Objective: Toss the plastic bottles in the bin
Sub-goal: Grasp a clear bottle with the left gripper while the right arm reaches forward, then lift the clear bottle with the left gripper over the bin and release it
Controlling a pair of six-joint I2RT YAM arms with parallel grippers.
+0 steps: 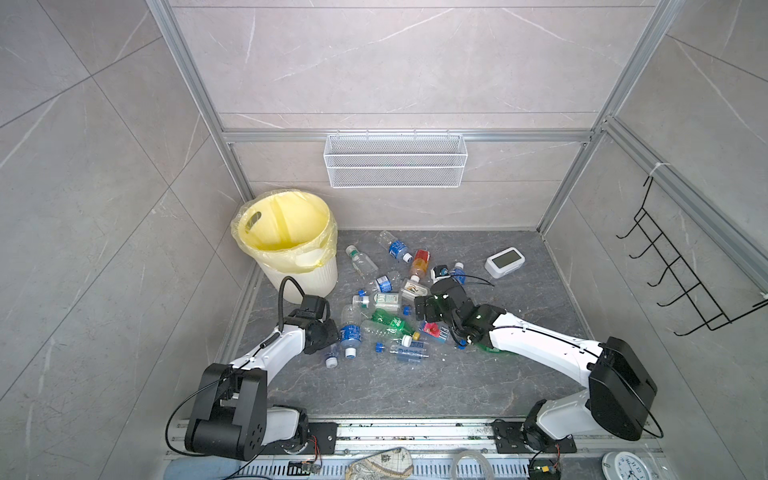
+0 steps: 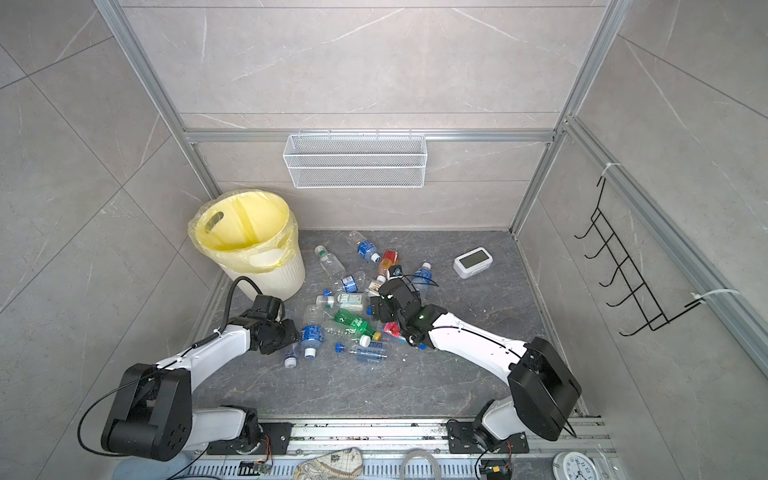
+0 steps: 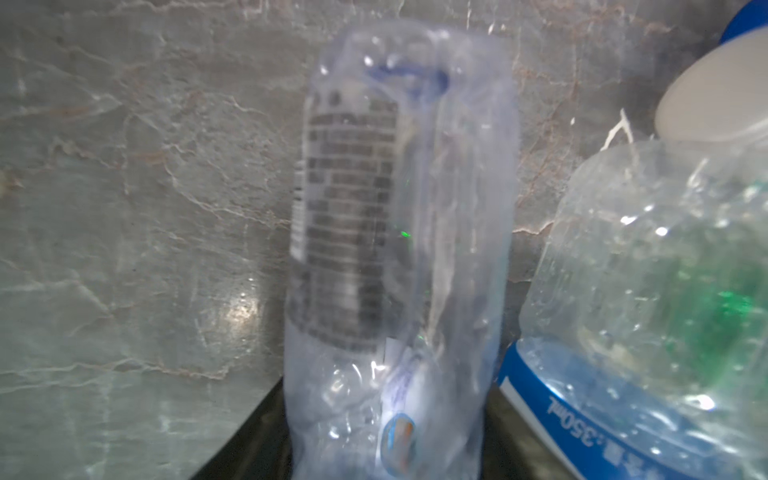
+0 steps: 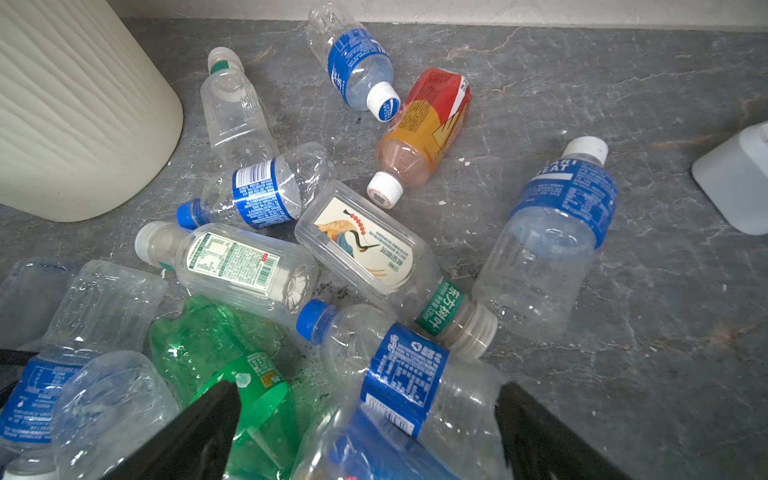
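Not much to report on progress, tbh. The bin (image 1: pixel 309 279) looked empty. All I could see inside was the yellow liner (image 1: pixel 286 232), and every one of the bottles (image 1: pixel 384 299) was lying on the floor (image 1: pixel 415 386), roughly fifteen by my count, in a loose heap between the two arms. So basically the whole job was left.

The left gripper (image 3: pixel 386 415) was down at the edge of the heap with a squashed clear bottle (image 3: pixel 395 228) sitting between its fingers (image 3: pixel 249 432). They were right up against its sides, but I couldn't tell whether that was a real pinch or just contact. That bottle lay flat with its long axis running straight out ahead of the gripper, so the fingers sat across its width. In a top view a pale cap (image 1: pixel 331 362) poked out past the gripper, so I'd guess the neck pointed back toward the wrist. A blue-labelled bottle (image 3: pixel 623 374) lay just beside it, running the same way. The bin stood behind that gripper's wrist — near, but not touching.

The right gripper (image 4: pixel 365 436) hung over the other side of the heap, spread wide and holding nothing. A blue-capped bottle (image 4: pixel 403 374) lay between and ahead of its fingers, slanted more across its reach than along it, with the cap pointing ahead and to the left.
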